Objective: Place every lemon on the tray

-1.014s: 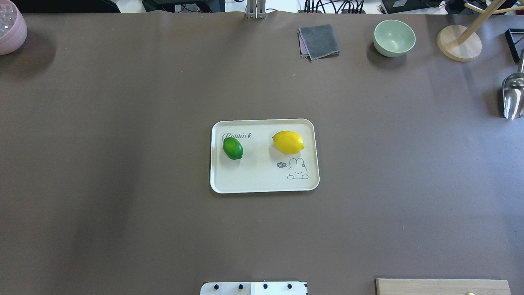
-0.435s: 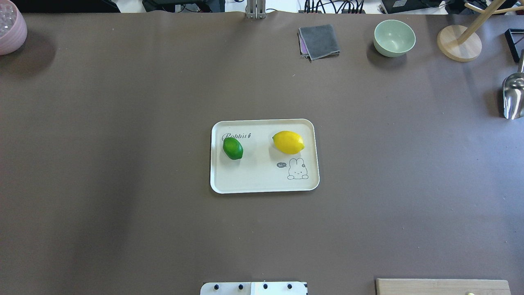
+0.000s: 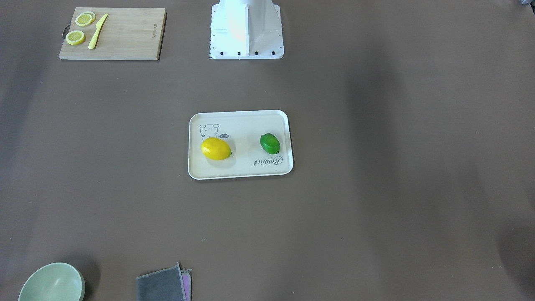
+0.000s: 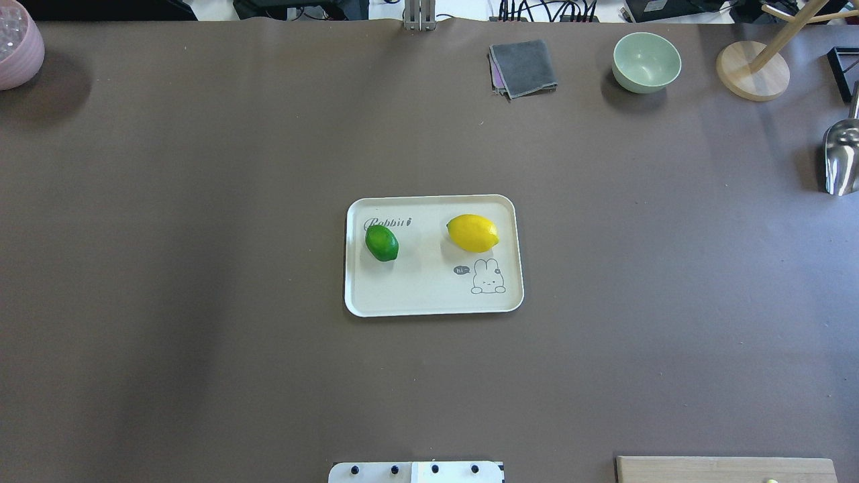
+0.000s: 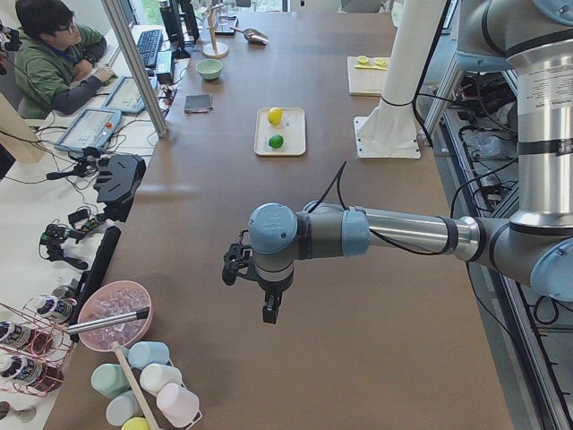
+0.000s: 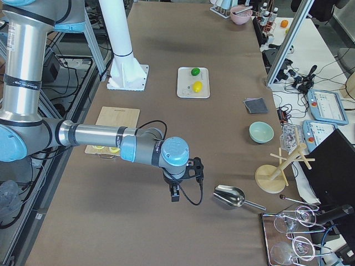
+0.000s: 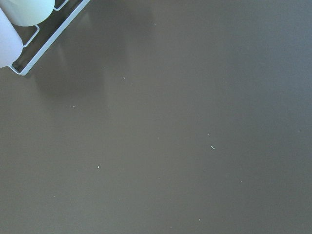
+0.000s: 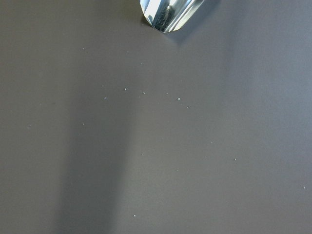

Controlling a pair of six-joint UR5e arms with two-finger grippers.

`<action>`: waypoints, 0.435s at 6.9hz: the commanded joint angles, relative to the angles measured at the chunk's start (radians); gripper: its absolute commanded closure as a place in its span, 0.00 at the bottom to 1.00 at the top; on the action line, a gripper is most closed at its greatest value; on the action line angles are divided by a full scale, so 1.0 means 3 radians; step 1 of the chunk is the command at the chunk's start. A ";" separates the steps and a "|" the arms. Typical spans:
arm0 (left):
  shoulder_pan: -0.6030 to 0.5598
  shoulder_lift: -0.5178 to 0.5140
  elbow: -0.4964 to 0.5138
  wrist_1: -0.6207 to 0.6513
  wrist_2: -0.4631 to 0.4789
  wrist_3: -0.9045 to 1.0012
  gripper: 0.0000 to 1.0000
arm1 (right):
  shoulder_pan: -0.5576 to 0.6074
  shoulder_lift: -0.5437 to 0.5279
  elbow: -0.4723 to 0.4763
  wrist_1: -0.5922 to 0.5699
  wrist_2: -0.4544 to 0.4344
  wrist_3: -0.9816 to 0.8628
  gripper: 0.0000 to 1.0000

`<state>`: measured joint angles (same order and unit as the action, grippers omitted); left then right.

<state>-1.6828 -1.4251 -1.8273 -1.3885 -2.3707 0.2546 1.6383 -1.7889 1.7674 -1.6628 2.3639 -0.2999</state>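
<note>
Well, you have both lemons on the cream-beige rectangular tray point(image 4: 429, 302) with the rabbit drawing. The glossy bright yellow oval lemon point(image 4: 472, 233) lies on the tray's half toward the robot's right, just beyond the rabbit drawing. The glossy bright green oval lemon point(image 4: 381, 243) lies on the tray's other half, overlapping the start of the "Rabbit" script as the overhead view reads it. The two fruits are apart, each inside the raised rim.

Your left gripper point(image 5: 269, 311) hangs fingers-down over the brown table, well away from the tray toward the robot's left end. Only the side view shows it, so I cannot tell how wide its jaws stand. Your right gripper point(image 6: 175, 195) also points down, well away from the tray toward the opposite end, near a shiny metal scoop point(image 6: 230, 197). I cannot tell its jaw width either.

Also away from the tray, near the robot's base, a bamboo cutting board point(image 3: 121, 35) carries thin lemon slices.
</note>
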 commanded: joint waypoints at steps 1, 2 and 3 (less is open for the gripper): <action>0.0000 0.0000 -0.0009 -0.0004 -0.0008 0.0000 0.01 | 0.0000 -0.0050 0.0030 0.0005 0.0015 -0.0013 0.00; 0.0000 0.0000 -0.0009 -0.0004 -0.0008 0.0000 0.01 | 0.0000 -0.0050 0.0025 0.0005 0.0046 -0.0013 0.00; 0.0000 0.0000 -0.0009 -0.0004 -0.0008 0.0005 0.01 | -0.0005 -0.0055 0.0025 0.0000 0.0046 -0.0013 0.00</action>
<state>-1.6828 -1.4251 -1.8297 -1.3898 -2.3727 0.2550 1.6379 -1.8028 1.7742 -1.6618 2.3742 -0.3034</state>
